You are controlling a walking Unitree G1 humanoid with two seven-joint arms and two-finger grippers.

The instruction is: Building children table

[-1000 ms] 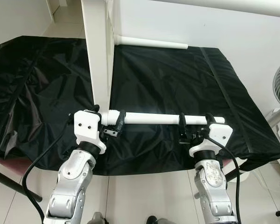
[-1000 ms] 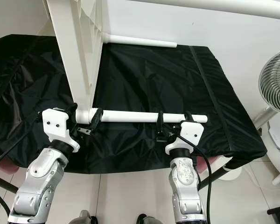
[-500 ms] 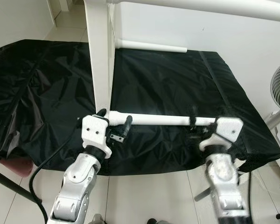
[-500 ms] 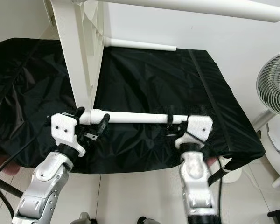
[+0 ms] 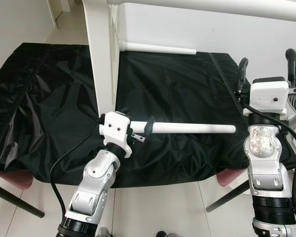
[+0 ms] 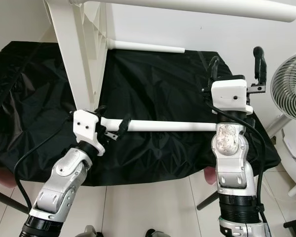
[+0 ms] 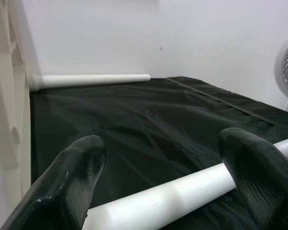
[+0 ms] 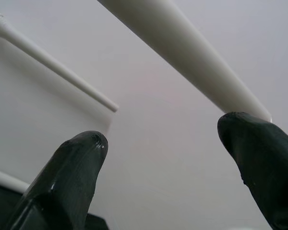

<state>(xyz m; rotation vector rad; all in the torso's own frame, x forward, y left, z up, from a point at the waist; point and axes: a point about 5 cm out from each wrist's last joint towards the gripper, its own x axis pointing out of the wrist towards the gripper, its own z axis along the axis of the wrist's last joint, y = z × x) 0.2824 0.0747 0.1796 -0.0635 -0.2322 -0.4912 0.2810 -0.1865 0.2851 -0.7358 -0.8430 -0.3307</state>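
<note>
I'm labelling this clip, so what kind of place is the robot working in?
Probably a room in a home, set up for furniture assembly: a white tiled floor, a fan by the plain wall, and white table parts on a black cloth, one leg at the left gripper.
</note>
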